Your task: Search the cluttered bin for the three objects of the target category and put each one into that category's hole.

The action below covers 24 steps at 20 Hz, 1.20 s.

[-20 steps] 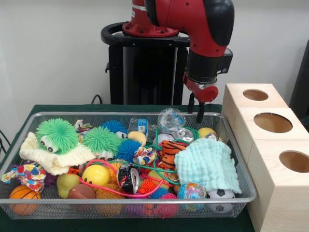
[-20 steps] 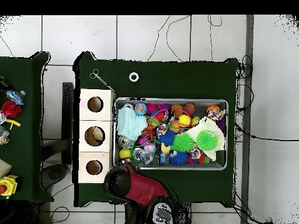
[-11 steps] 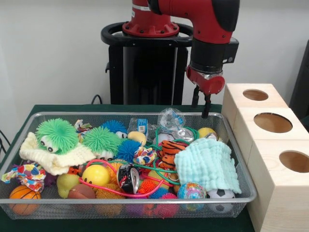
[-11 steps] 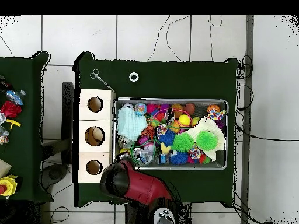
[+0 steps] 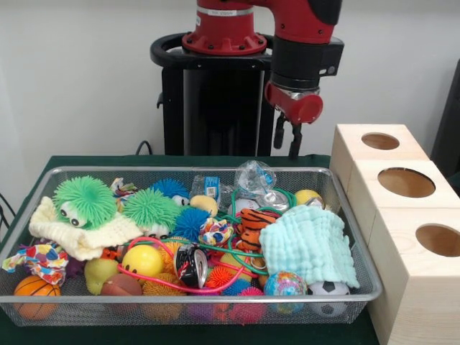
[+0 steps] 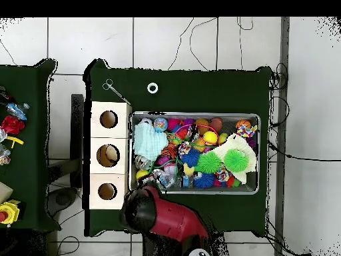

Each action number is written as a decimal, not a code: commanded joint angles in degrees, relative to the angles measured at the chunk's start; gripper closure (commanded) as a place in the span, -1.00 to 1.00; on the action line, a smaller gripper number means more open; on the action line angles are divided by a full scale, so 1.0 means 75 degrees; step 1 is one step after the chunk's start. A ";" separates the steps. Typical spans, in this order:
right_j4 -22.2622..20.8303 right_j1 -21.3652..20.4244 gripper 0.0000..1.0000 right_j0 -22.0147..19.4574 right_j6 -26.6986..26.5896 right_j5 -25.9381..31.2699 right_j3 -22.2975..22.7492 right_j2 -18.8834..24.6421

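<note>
front view faces robot across bin point(image 5: 180, 176); overhead looks straight down

The red and black arm point(image 5: 302, 43) drops in from up top, wrist pointing pretty much straight down. Gripper point(image 5: 287, 141) hangs right under the red wrist collar, two thin dark fingers point(image 5: 295, 142) aimed down and open nearly all the way, nothing in there. From overhead you only get the arm's bulky red shell point(image 6: 163, 217).
</note>
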 commanded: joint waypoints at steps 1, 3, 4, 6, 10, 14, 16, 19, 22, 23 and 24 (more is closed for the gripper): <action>-0.1269 0.0645 -1.00 -0.0491 -0.0043 -0.1248 0.0804 0.0788; -0.1621 0.0910 -1.00 -0.0489 -0.0034 -0.1511 0.0775 0.0724; -0.1718 0.1054 -1.00 -0.0526 0.0109 -0.1762 0.0775 0.0750; -0.1882 0.1267 -1.00 -0.0756 0.0355 -0.2141 0.0841 0.0882; -0.2270 0.1570 -1.00 -0.0970 0.0416 -0.2421 0.0794 0.0749; -0.2577 0.1442 -1.00 -0.1248 0.0395 -0.2336 0.0929 0.0802; -0.2831 0.1263 -1.00 -0.1529 0.0336 -0.2258 0.1086 0.0913; -0.3304 0.1217 -1.00 -0.1886 0.0300 -0.2463 0.1290 0.0975; -0.3587 0.1356 -1.00 -0.1988 0.0435 -0.2812 0.1363 0.0920; -0.3578 0.1398 -1.00 -0.1927 0.0496 -0.2884 0.1319 0.0877; -0.3569 0.1440 -1.00 -0.1866 0.0557 -0.2957 0.1274 0.0833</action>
